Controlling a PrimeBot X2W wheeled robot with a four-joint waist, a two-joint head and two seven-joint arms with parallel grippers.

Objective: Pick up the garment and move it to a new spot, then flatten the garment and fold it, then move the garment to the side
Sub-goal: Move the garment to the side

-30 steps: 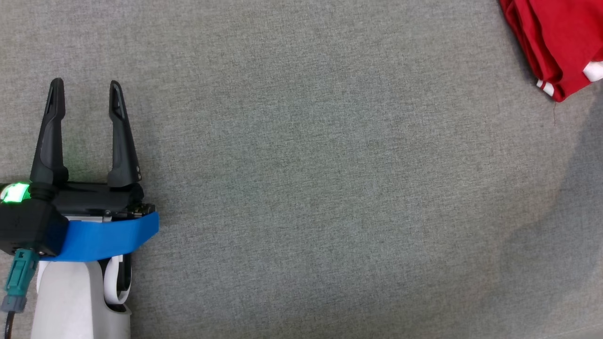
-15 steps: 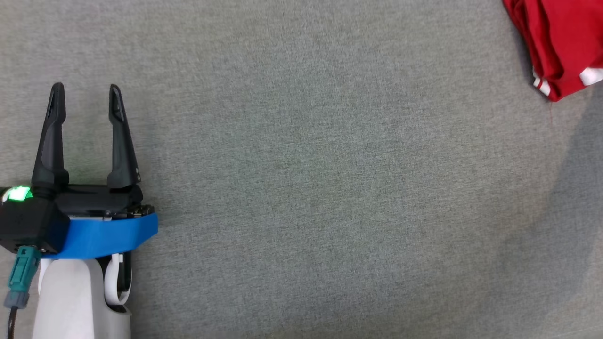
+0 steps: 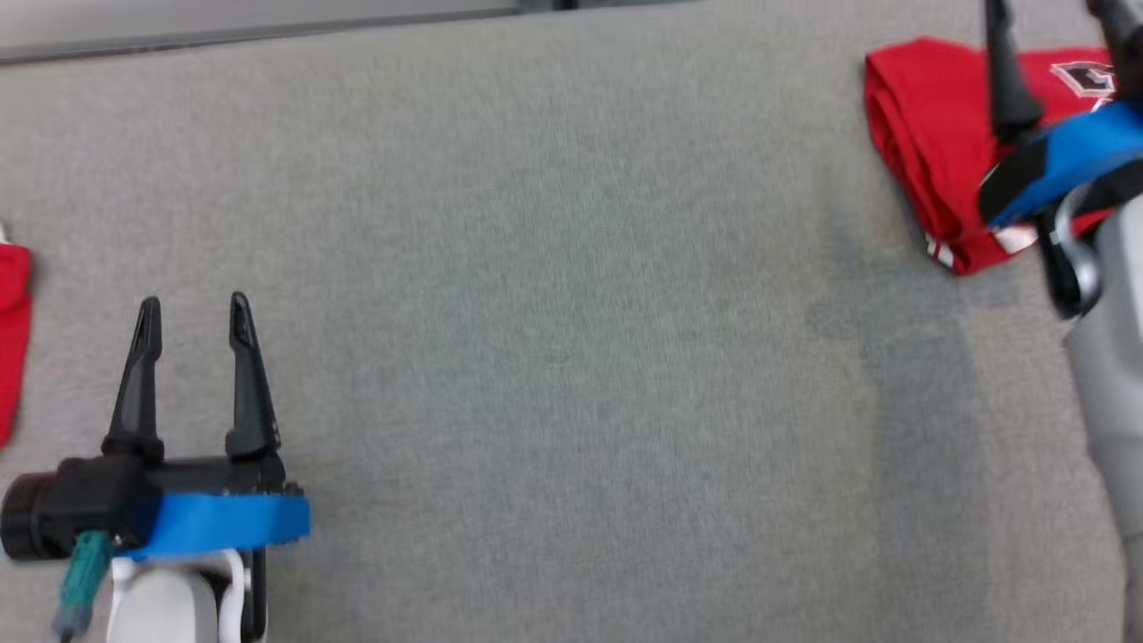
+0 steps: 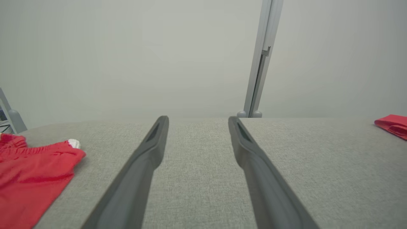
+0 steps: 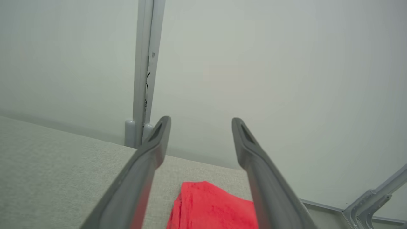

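You are looking at the folded red garment (image 3: 929,143) lying at the far right of the surface (image 3: 571,357), with the right gripper (image 3: 1054,27) hanging over it, jaws spread wide and gripping nothing. The left gripper (image 3: 192,308) is sitting at the near left, fingers parted and empty, well apart from it. Another red cloth (image 3: 11,339) is lying at the left edge.

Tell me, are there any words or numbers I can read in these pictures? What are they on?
On the folded red garment, a white-edged badge: too blurred to read.
On the other red garment at the left edge: no writing visible.
Nowhere else is there a word, number or sign that can be read.
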